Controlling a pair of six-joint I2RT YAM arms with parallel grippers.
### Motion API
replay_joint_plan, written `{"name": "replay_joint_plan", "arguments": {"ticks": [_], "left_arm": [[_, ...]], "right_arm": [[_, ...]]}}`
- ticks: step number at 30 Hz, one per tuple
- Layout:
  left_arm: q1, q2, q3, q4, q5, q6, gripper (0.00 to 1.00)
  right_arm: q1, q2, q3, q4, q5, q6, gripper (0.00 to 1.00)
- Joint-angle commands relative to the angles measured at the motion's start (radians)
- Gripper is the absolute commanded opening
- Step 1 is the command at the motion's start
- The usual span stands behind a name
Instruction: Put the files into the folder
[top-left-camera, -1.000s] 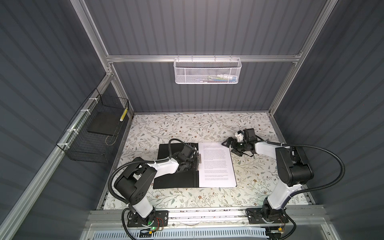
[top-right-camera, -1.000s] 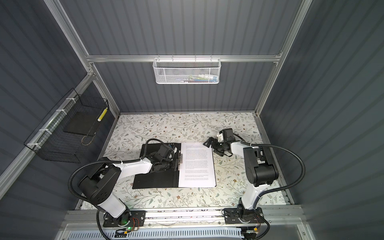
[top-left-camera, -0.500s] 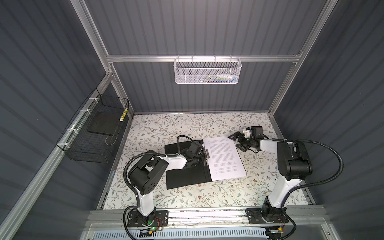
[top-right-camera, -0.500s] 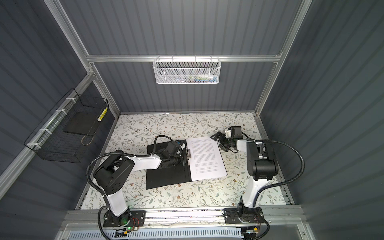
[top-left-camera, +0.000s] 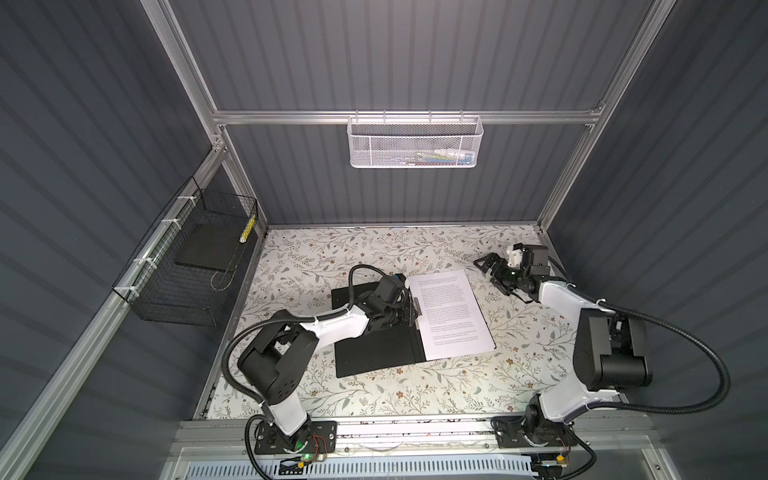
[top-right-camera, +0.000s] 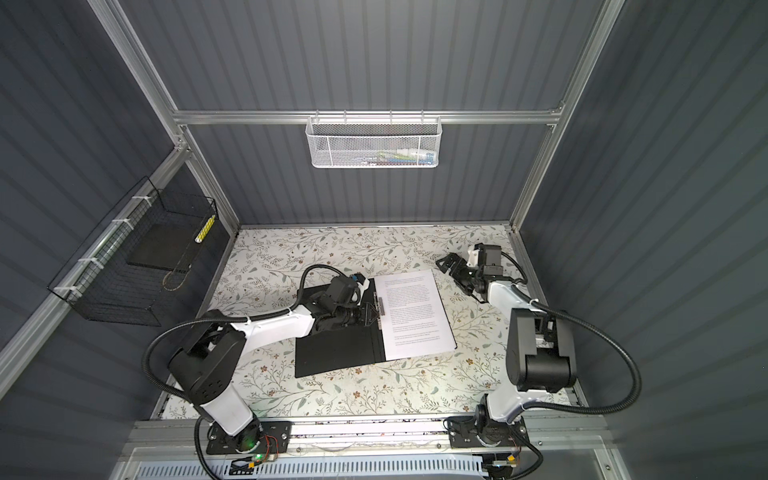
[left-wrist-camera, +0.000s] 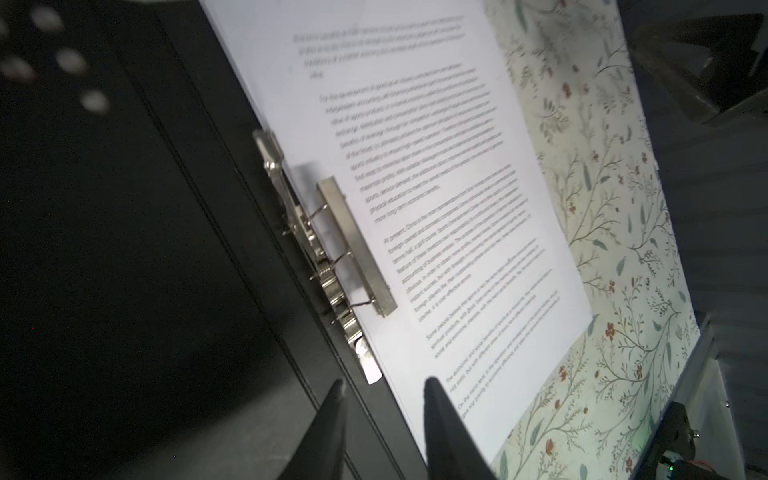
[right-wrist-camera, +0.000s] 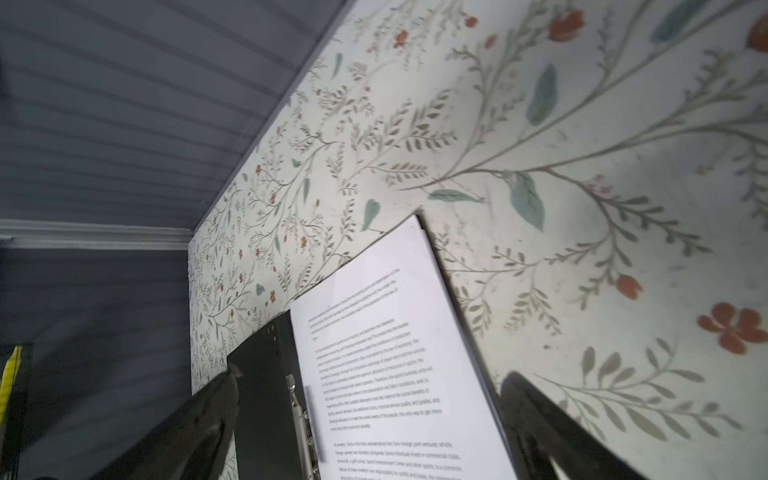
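**A:** What lies under both pincers?

**B:** The floral table (top-left-camera: 316, 257). It runs out on every side of them.

**A:** And the folder?

**B:** The folder (top-left-camera: 376, 353) lies open and flat with its black inside up. The left pincer (left-wrist-camera: 384, 386) hangs over its spine, and the bare left cover spreads back beneath that arm.

**A:** The files?

**B:** The files (top-left-camera: 453, 316) are a white stack on the folder's right half, just ahead of the left pincer's tips and between the two pincers. The right pincer (top-left-camera: 488, 272) is near the stack's far corner, clear of the paper.

**A:** How do the jaws stand?

**B:** On the left they are parted narrowly, with nothing gripped. On the right they are spread wide and empty.

**A:** The smallest thing?

**B:** The metal clip (left-wrist-camera: 353, 245) on the spine, just beyond the left pincer's tips. Its bar lies over the paper's inner edge, but I cannot tell whether it presses down.
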Motion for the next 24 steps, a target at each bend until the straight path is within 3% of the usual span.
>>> {"name": "replay_joint_plan", "arguments": {"ticks": [1,7,15,18,24], "left_arm": [[0.026,-0.093,-0.001,-0.093,-0.043,0.025,0.55],[0.103,-0.195,-0.074,-0.139,-0.039,0.086,0.99],[0.184,-0.217,-0.185,-0.118,0.037,0.105,1.00],[0.217,-0.213,-0.239,-0.060,0.103,0.090,1.00],[0.255,-0.207,-0.308,-0.048,0.097,0.099,1.00]], "right_arm": [[0.050,0.011,0.037,-0.012,-0.043,-0.048,0.99],[0.204,0.104,0.154,-0.009,-0.140,-0.101,0.99],[0.374,0.322,0.359,-0.116,-0.212,-0.188,0.99],[0.404,0.384,0.405,-0.133,-0.227,-0.193,0.98],[0.432,0.454,0.459,-0.173,-0.233,-0.202,0.97]]}}
